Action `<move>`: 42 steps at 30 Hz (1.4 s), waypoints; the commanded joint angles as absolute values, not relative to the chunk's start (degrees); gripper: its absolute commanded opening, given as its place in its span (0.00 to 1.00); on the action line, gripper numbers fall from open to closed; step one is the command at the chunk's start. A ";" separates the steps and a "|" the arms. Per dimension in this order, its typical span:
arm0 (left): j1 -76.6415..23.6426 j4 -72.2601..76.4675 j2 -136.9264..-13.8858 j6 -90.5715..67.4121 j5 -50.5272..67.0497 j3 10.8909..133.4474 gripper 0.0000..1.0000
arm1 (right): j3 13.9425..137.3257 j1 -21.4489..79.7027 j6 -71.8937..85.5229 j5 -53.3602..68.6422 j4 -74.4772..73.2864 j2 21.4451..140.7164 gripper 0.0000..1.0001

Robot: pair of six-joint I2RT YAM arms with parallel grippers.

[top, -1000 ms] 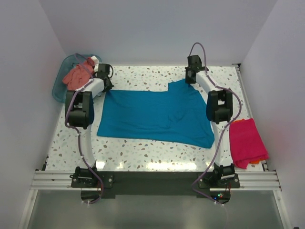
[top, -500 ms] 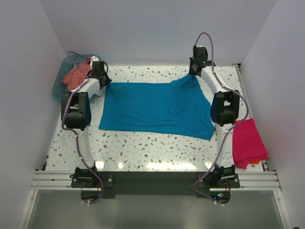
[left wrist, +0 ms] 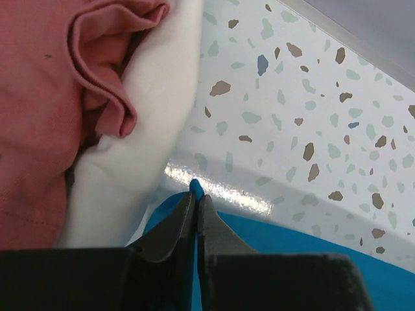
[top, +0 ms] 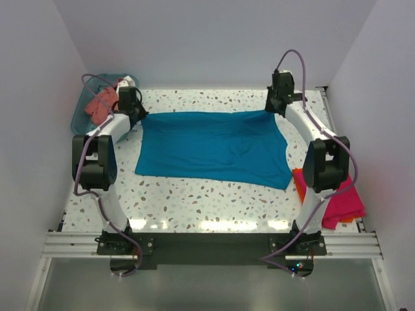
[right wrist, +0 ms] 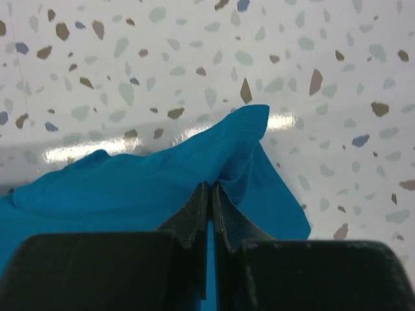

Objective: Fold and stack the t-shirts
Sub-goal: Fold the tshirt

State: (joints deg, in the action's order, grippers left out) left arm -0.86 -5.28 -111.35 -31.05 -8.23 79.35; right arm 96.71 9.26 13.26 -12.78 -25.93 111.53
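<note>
T-shirt (top: pixel 214 148) wider — left pincer (left wrist: pixel 196 196), right pincer (right wrist: pixel 211 189) clamping corners

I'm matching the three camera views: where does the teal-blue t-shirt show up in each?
Top external: teal-blue t-shirt spread across mid-table.
Left wrist: only a corner of it, along the bottom, centre to right.
Right wrist: it fills the lower half.
Shared landmark: speckled tabletop.
</note>
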 commanded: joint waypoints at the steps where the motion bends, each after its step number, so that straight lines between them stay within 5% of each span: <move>1: 0.00 -2.81 -105.83 -32.60 -9.23 75.78 0.00 | 90.28 9.05 16.61 -13.63 -22.86 104.16 0.00; 20: 0.00 -4.92 -88.34 -40.16 -9.14 53.01 0.00 | 53.47 10.20 27.59 -7.22 -18.99 77.79 0.03; 21: 0.00 -5.44 -87.46 -40.69 -9.40 50.82 0.04 | 51.96 10.20 28.03 -6.16 -18.38 76.65 0.15; 23: 0.00 -5.71 -84.12 -42.80 -10.10 48.26 0.30 | 47.21 10.20 29.09 -3.52 -15.75 72.54 0.32; 24: 0.00 -4.84 -82.63 -43.15 -10.11 45.47 0.41 | 45.89 10.20 29.09 -2.91 -14.95 71.12 0.51; 25: 0.00 -3.70 -79.75 -43.15 -9.41 44.05 0.58 | 44.14 10.20 28.92 -2.47 -14.42 69.80 0.58; 27: 0.00 -2.11 -77.27 -42.98 -8.70 41.85 0.67 | 43.94 10.19 28.48 -2.55 -14.76 67.15 0.67; 32: 0.00 -2.28 -76.55 -41.84 -6.24 43.32 0.66 | 49.12 10.20 26.63 -4.83 -16.87 70.21 0.70; 42: -3.34 -6.68 -91.83 -38.85 -3.78 55.45 0.47 | 59.58 10.37 27.16 -4.93 -13.89 88.67 0.61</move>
